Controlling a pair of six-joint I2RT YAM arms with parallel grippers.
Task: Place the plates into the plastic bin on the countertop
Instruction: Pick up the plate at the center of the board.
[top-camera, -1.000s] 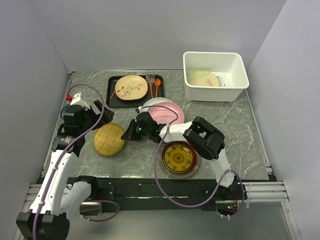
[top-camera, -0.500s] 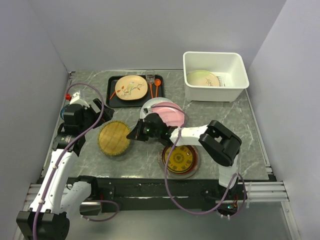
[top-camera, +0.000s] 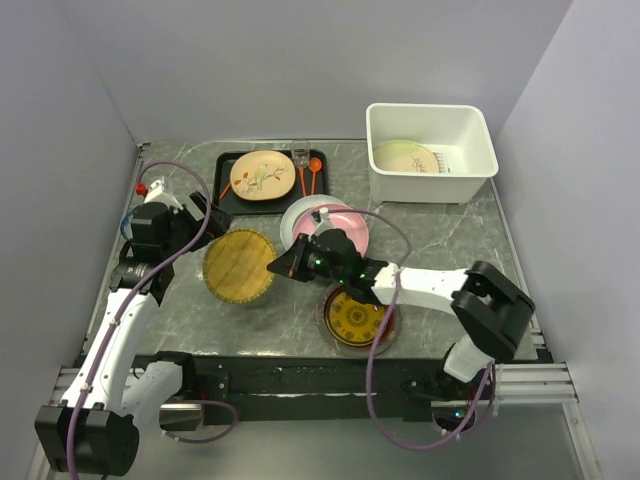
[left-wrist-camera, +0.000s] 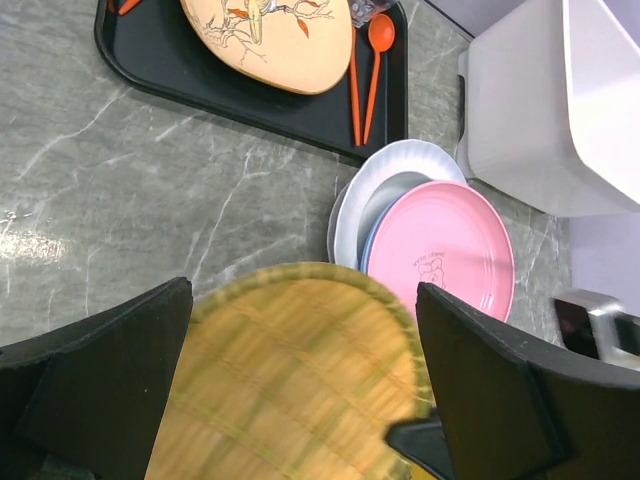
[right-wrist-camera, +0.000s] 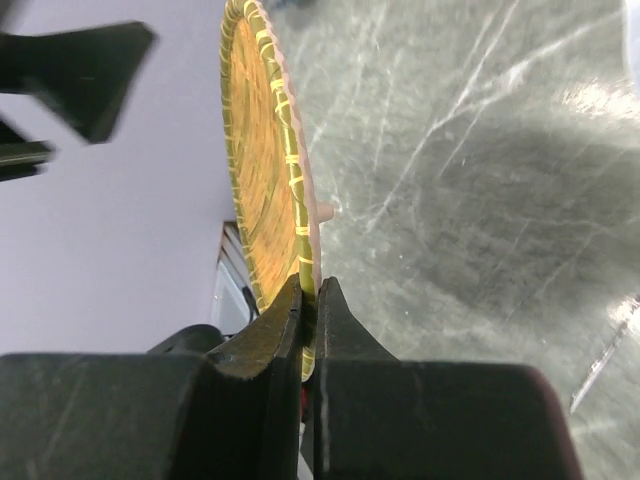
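Observation:
My right gripper is shut on the rim of a yellow-green woven-pattern plate and holds it above the countertop. My left gripper stands wide open at that plate's far left edge, with a finger showing on either side of it. A pink plate lies on a white plate. A dark red gold-patterned plate lies near the front. A cream floral plate rests on the tray. The white plastic bin holds a pale green plate.
A flat black tray at the back carries orange spoons. Grey walls close in the left, back and right sides. A purple cable loops over each arm.
The right gripper has carried the yellow-green plate to the right and higher, and its arm has stretched out. The left gripper has shifted a little toward the back and stays open.

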